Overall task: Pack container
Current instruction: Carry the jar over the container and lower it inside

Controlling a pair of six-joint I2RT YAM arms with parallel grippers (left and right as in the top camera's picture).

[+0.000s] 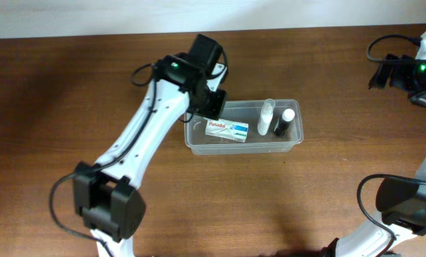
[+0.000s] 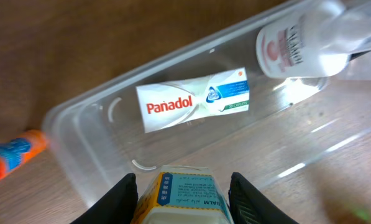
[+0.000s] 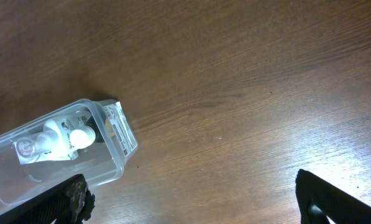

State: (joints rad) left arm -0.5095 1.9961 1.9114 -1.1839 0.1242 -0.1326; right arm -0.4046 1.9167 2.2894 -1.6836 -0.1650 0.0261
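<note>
The clear plastic container (image 1: 242, 149) sits mid-table. In it lie a white Panadol box (image 1: 227, 130), a white bottle with a clear cap (image 1: 266, 116) and a black bottle with a white cap (image 1: 285, 123). My left gripper (image 1: 211, 101) hovers over the container's left end. In the left wrist view it (image 2: 182, 202) is shut on a small white-capped bottle with a yellow and teal label, held above the container's wall (image 2: 67, 124). The Panadol box (image 2: 191, 99) and white bottle (image 2: 297, 46) lie below. My right gripper (image 3: 197, 205) is open and empty above bare wood, right of the container (image 3: 104, 171).
An orange and blue tube-like object (image 2: 14, 155) lies on the table just outside the container's left end; my left arm hides it in the overhead view. The right arm (image 1: 412, 71) sits at the far right edge. The table is brown wood.
</note>
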